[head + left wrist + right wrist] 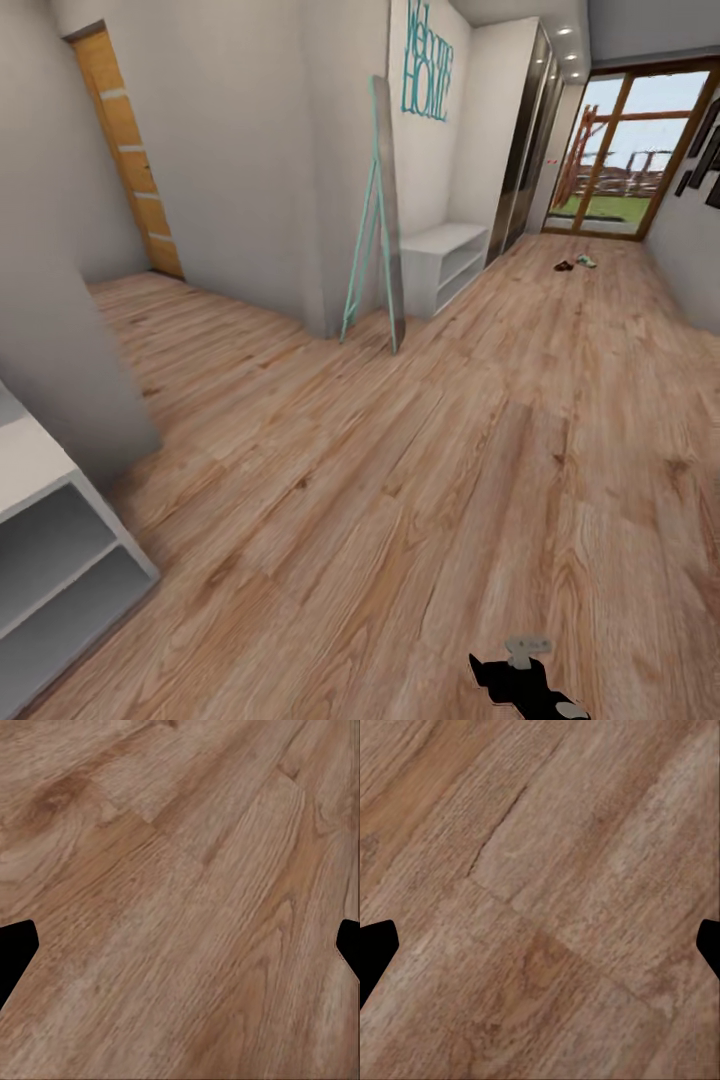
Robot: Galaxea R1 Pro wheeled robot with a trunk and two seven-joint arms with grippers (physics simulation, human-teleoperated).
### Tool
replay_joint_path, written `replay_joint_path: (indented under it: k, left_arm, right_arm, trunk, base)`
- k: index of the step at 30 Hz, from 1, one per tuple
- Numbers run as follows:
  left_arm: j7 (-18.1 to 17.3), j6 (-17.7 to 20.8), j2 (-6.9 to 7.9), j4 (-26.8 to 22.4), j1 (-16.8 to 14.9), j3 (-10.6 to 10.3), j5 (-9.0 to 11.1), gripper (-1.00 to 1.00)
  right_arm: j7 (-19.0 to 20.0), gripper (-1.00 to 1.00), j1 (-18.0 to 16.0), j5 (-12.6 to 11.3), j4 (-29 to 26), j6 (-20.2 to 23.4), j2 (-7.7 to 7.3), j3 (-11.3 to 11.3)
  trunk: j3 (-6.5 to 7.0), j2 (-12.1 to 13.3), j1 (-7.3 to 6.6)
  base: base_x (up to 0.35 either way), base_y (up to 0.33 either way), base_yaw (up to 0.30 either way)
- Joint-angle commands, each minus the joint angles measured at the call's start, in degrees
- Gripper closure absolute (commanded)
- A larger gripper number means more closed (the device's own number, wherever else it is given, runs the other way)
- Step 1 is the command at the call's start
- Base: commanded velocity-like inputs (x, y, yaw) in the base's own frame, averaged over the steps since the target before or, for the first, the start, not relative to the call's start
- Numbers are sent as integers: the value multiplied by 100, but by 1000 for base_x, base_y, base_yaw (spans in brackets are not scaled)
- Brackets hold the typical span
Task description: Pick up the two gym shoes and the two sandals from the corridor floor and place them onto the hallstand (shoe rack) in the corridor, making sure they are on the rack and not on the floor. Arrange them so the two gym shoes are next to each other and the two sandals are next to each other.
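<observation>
Far down the corridor floor, near the glass door, lie small shapes: a dark brown sandal and a pale gym shoe beside it, too small to make out further. The hallstand, a pale bench with two open shelves, stands against the left wall under a teal wall sign. My left gripper is open over bare planks, its dark fingertips wide apart. My right gripper is open too, holding nothing. A black part of an arm shows at the head view's lower edge.
A similar white shelf unit stands close at the lower left. A tall mirror on a teal frame leans by the wall corner. An orange door is at the back left, a mirrored wardrobe beyond the bench.
</observation>
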Motion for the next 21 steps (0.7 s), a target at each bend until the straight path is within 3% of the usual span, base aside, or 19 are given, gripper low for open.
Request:
replay_joint_path:
  k: [1, 14, 21]
  left_arm:
    - [-27, -31, -5, -5, -8, 41, -60, -100]
    - [13, -31, -4, 32, -8, 46, -68, -100]
    - [220, -31, -4, 39, -8, 40, -63, -100]
  right_arm:
    - [26, -100, -4, -61, 8, -17, -1, 42]
    - [23, -100, -4, -61, 16, -23, 1, 49]
    - [23, -100, 3, -59, 20, -25, 8, 51]
  trunk:
    - [-5, -2, 2]
    - [-5, -2, 2]
    - [-5, -2, 2]
  base:
    - [312, -101, -281]
    - [331, -17, -281]
    - [336, 0, -281]
